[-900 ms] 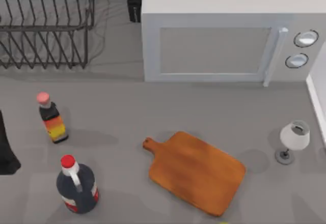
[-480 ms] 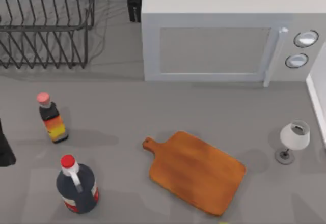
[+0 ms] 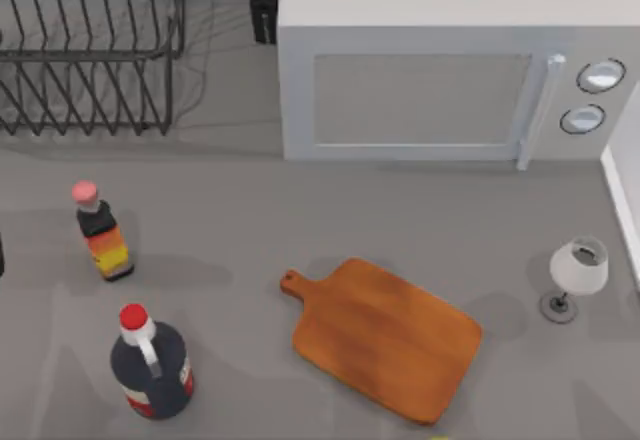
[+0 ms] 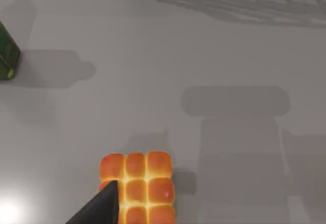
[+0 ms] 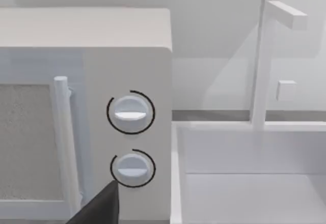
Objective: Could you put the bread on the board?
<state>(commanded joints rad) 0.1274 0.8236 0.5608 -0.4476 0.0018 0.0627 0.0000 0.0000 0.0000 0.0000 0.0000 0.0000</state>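
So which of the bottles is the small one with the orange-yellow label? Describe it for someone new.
Start at the dark wire dish rack at the table's far left. Nearer the camera stands a small dark bottle with a pink cap and orange-yellow label. The bigger round dark bottle with a red cap stands nearer still.

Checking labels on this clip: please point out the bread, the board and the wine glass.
bread [image 4: 137, 183], left wrist view, middle of its crust.
board [image 3: 390, 340], top view, centre of its face.
wine glass [image 3: 578, 266], top view, its bowl.

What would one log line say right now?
left hand: at bread | board: bare | bread: on table
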